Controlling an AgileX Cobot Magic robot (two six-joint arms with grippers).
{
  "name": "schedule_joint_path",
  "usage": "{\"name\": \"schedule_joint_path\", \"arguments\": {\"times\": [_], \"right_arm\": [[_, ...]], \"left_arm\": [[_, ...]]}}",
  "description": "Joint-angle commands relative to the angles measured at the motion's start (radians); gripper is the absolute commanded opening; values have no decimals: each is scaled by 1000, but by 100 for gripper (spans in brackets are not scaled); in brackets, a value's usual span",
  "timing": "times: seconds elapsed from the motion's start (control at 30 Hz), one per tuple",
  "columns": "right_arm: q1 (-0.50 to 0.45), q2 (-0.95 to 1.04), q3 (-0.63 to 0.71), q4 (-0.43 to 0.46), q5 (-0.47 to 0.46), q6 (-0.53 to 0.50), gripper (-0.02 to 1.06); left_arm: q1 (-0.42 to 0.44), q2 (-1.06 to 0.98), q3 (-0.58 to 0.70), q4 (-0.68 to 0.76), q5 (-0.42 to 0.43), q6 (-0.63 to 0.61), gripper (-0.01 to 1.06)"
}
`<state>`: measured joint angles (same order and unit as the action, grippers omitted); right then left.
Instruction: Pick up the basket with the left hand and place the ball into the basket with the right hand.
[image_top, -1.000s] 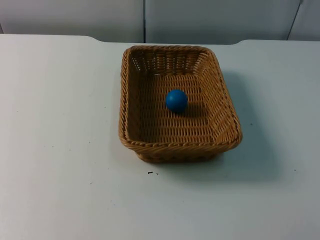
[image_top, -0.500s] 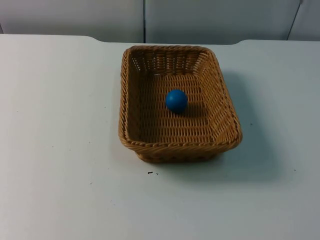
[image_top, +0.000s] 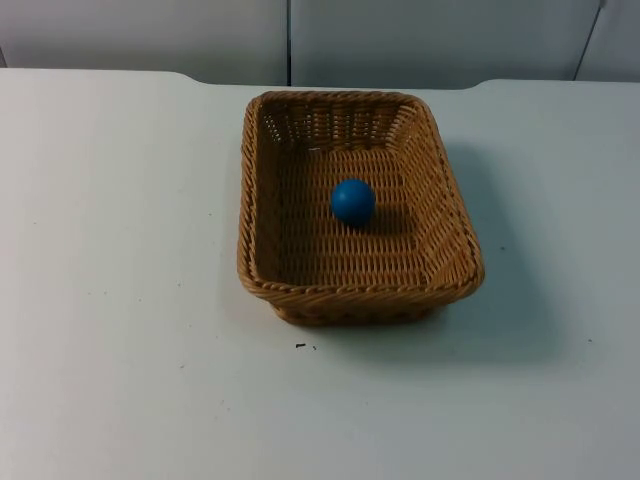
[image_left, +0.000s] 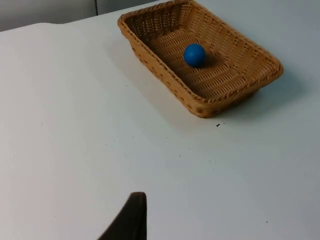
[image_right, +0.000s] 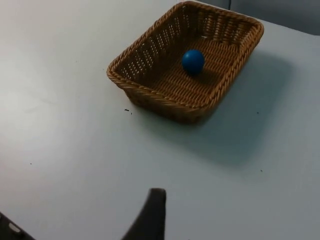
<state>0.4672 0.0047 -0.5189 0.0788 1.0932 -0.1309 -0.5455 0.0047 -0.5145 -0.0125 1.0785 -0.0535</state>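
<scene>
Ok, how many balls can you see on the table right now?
1. A single blue ball lies inside the wicker basket, near the middle of its floor. The basket sits on the white table. Nothing in view could hide another.

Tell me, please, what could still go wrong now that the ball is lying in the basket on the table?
The blue ball lies loose on the flat woven floor of the basket, so a tilt in lifting might roll it against a wall or out. Both arms are drawn back from the basket, so any regrasp needs a long approach that might nudge it.
</scene>
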Motion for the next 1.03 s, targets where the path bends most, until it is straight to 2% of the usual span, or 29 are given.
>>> {"name": "schedule_joint_path", "arguments": {"times": [0.0, 0.2, 0.33, 0.43, 0.47, 0.63, 0.67, 0.73, 0.8, 0.9, 1.0], "right_arm": [[-2, -5, 6, 0, -10, 2, 85], [-2, -5, 6, 0, -10, 2, 85], [-43, -5, 6, 3, -10, 2, 85], [-150, -5, 6, 3, -10, 2, 85], [-150, -5, 6, 3, -10, 2, 85], [-332, -5, 6, 3, -10, 2, 85], [-332, -5, 6, 3, -10, 2, 85], [-385, -5, 6, 3, -10, 2, 85], [-411, -5, 6, 3, -10, 2, 85], [-482, -5, 6, 3, -10, 2, 85], [-509, -5, 6, 3, -10, 2, 85]], "left_arm": [[-5, -5, 2, -1, -3, -7, 105], [-5, -5, 2, -1, -3, -7, 105], [11, -5, 2, -1, -3, -7, 105], [101, -5, 2, -1, -3, -7, 105], [101, -5, 2, -1, -3, -7, 105], [286, -5, 2, -1, -3, -7, 105], [286, -5, 2, -1, -3, -7, 105], [349, -5, 2, -1, -3, -7, 105], [370, -5, 2, -1, -3, -7, 105], [447, -5, 2, -1, -3, -7, 105], [461, -5, 2, -1, -3, -7, 105]]}}
